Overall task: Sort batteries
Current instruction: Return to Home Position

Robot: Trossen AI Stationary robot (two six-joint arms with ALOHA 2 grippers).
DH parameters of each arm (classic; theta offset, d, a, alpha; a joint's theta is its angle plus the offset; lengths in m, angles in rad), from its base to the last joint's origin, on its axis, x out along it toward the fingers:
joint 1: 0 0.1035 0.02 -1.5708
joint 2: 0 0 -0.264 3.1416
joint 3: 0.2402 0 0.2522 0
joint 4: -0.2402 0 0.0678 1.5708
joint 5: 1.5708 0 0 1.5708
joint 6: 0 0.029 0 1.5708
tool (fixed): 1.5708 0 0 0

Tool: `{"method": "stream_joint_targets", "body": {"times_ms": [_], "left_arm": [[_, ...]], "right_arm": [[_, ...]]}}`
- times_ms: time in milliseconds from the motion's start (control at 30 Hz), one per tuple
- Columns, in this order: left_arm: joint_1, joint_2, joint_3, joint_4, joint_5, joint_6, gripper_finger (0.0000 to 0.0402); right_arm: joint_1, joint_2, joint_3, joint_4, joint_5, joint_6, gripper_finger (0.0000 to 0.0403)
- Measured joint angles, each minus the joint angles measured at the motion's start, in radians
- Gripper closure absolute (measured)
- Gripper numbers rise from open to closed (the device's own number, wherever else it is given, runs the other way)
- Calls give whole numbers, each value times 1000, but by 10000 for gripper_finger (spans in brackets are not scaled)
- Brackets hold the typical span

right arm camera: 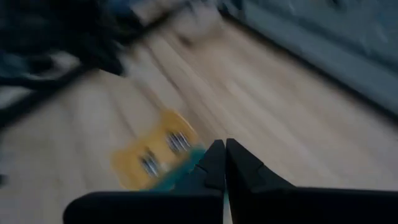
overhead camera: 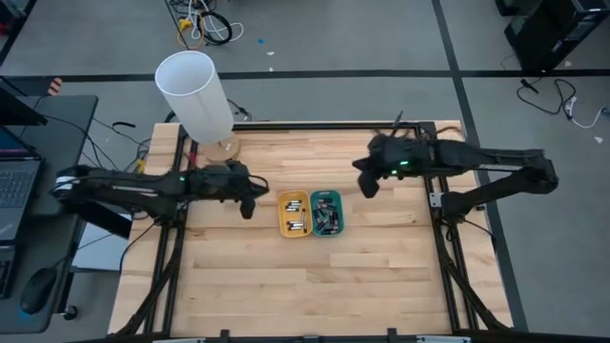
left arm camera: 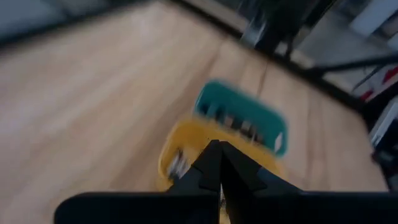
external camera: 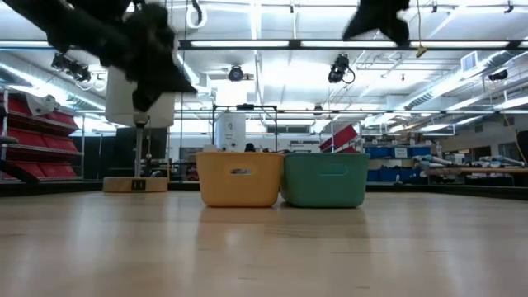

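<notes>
A small yellow tray [overhead camera: 294,213] and a small teal tray [overhead camera: 326,212] stand side by side in the middle of the wooden table. The yellow tray holds silvery batteries [overhead camera: 295,204]; the teal tray holds dark batteries [overhead camera: 327,213]. My left gripper [overhead camera: 249,209] hangs shut above the table just left of the yellow tray, nothing between its fingers [left arm camera: 219,163]. My right gripper [overhead camera: 366,190] hangs shut in the air to the right of the teal tray, also with nothing in it [right arm camera: 224,157].
A lamp with a white cylindrical shade [overhead camera: 196,93] on a round wooden base [overhead camera: 221,149] stands at the table's far left. Black frame rails [overhead camera: 168,238] run along the table's left and right sides. Bare wood lies near the front edge.
</notes>
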Motion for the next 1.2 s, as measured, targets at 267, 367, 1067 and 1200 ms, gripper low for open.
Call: {"method": "stream_joint_targets", "body": {"times_ms": [267,367,1067,1200], "left_arm": [[2,-71,158,-13,47,123,387],[2,-54,226,-5,53,190,387],[-10,-265,259,-276,5,133,384],[-8,-263,217,-289,-8,149,384]], "right_arm": [[-19,-198,2,113,-135,-233,400],[-19,-232,0,18,-135,-240,401],[177,-563,-407,671,-236,-649,403],[168,-612,-566,745,-232,-614,403]]}}
